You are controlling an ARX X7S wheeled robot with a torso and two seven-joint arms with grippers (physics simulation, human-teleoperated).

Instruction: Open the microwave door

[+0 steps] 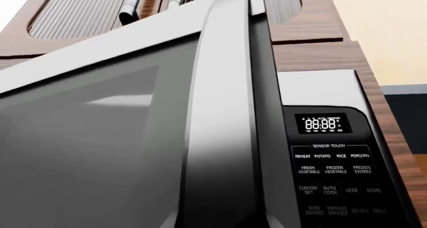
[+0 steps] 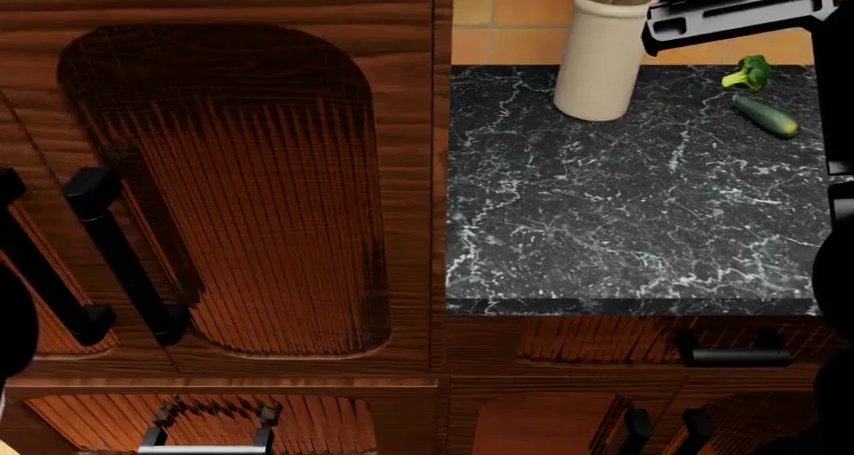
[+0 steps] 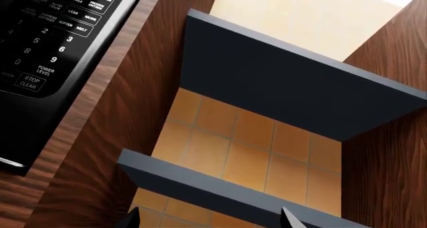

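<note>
Right jaws (image 3: 210, 218): only 2 dark fingertips show at the edge of the R wrist view, set wide apart w/ nothing between them. Beyond them 2 dark shelves (image 3: 293, 82) cross an orange tiled wall (image 3: 247, 143), w/ wood panels either side.

Left jaws: only the fingertips show at the bottom edge of the L wrist view, set apart either side of the microwave handle. L wrist cam sits v. close to the microwave (image 1: 200, 138): 1 microwave door (image 1: 87, 148), grey glass, w/ 1 long silver handle (image 1: 220, 112) running along the edge next to the control panel (image 1: 333, 173). The door looks shut or nearly so; a dark seam runs between handle and panel. Panel has 1 lit display reading 88:88 and rows of touch keys (reheat, potato, rice, popcorn etc.). R wrist view catches the same keypad (image 3: 53, 37) from another angle. The microwave is built into wood cabinetry (image 1: 313, 47).

Head view looks down: 1 black marble desk (image 2: 614, 215) carrying 1 cream utensil crock (image 2: 601, 60), 1 broccoli floret (image 2: 750, 72), 1 zucchini (image 2: 766, 115). Part of the right arm (image 2: 747, 10) shows above the desk's far corner. Tall cabinet door (image 2: 220, 190) w/ 2 black bar handles (image 2: 120, 255) beside the desk.
</note>
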